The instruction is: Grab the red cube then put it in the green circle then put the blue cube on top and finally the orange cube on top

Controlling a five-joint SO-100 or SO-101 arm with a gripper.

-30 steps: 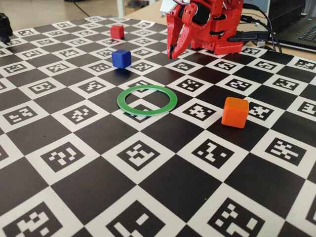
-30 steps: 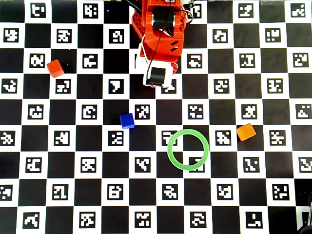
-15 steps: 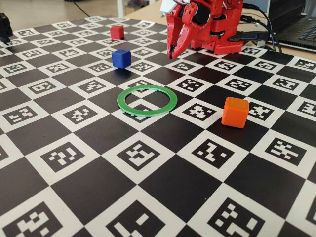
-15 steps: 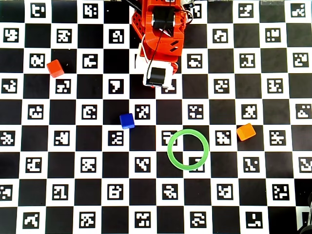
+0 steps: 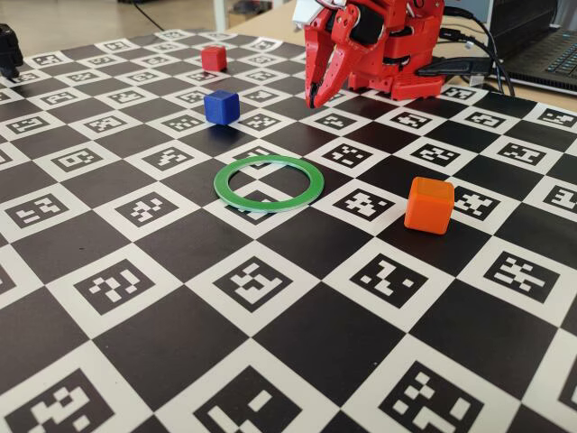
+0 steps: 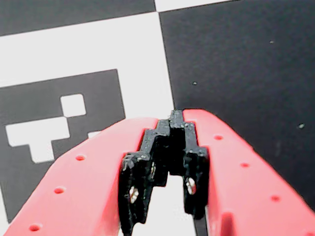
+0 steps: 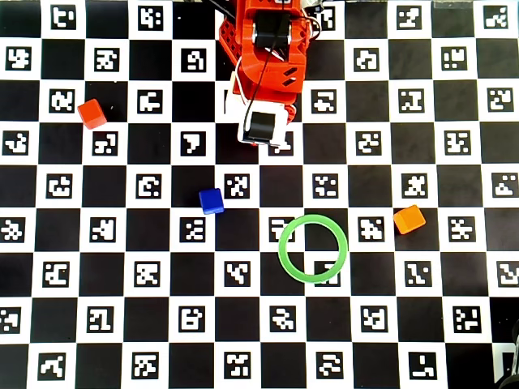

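The red two-finger jaws (image 5: 314, 99) of the red plastic robot arm (image 7: 263, 57) point down over the black-and-white checkerboard surface (image 5: 297, 325) printed with square markers; in the wrist view the jaws (image 6: 176, 118) are closed, black-lined tips pressed together with nothing between them, above a white marker square beside a black one. The small matte red plastic cube (image 7: 92, 113) sits well to the left of the arm in the overhead view, and at the far edge of the board in the fixed view (image 5: 214, 58). The small dark-blue plastic cube (image 7: 212, 201) rests between the arm and the thin flat green plastic ring (image 7: 313, 248), left of the ring in the overhead view. The ring lies flat with its open centre showing the checkerboard (image 5: 269, 182), and no cube is inside it. The bright orange plastic cube with rounded edges (image 7: 409, 219) stands just to the right of the ring, apart from it, nearer the camera in the fixed view (image 5: 428, 205). All three cubes lie apart from one another.
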